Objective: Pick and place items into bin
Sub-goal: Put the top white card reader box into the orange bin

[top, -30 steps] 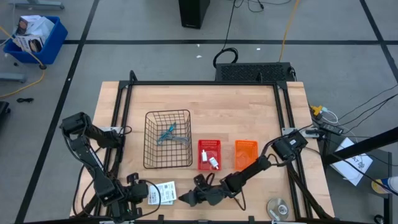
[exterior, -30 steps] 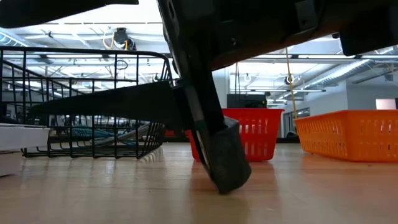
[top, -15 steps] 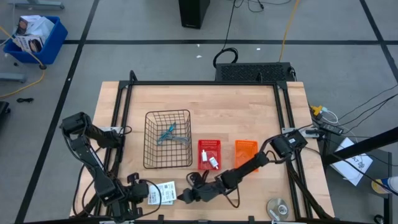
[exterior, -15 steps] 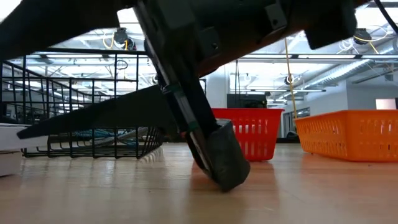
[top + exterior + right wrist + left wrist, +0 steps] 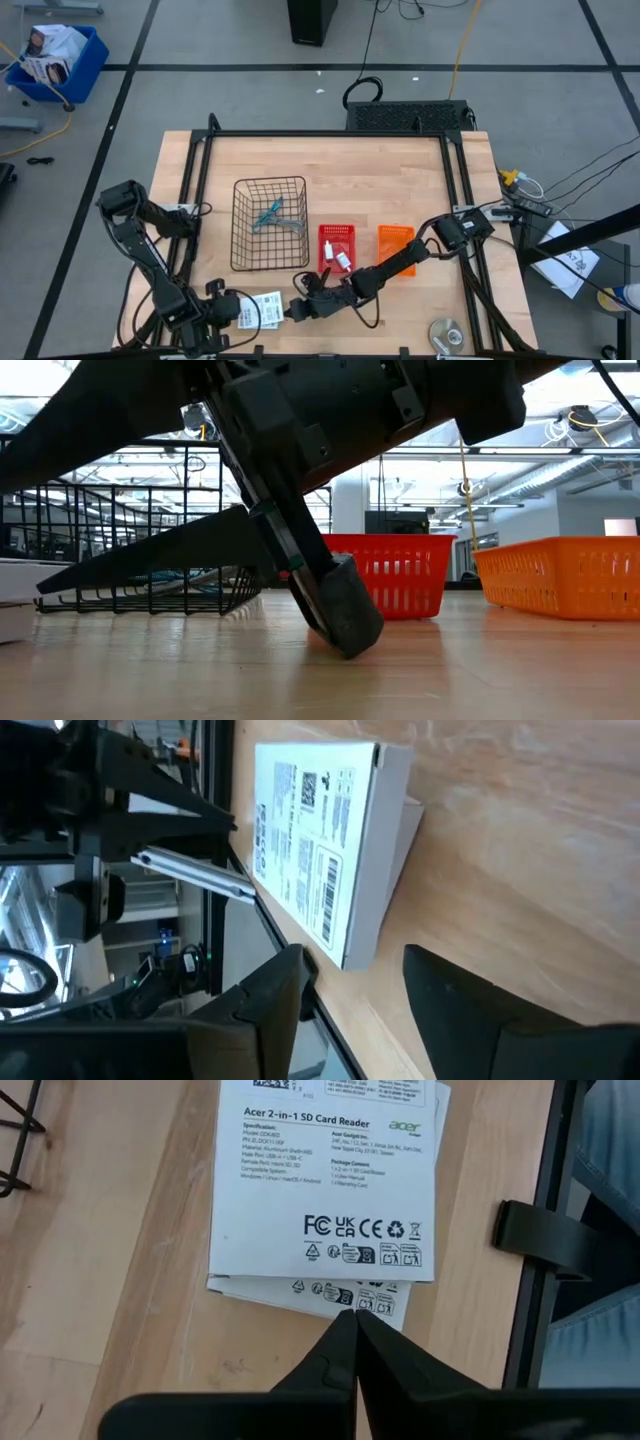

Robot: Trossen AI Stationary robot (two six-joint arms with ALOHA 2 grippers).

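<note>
My right claw (image 5: 292, 313) reaches low across the front of the table (image 5: 400, 170), its fingers partly open and pointed at the flat white card packet (image 5: 262, 310), which lies on the wood near the front edge, just beside my fingertips but not yet between them. In the low view both fingers are held above the table. My left claw (image 5: 356, 1318) waits at the packet's other side, fingers pressed together, their tips at the packet's edge. The wire basket (image 5: 270, 224) stands behind the packet and already holds a blue cable (image 5: 268, 213) and a grey cable. A red bin (image 5: 336, 248) and an orange bin (image 5: 394, 238) stand to its right.
</note>
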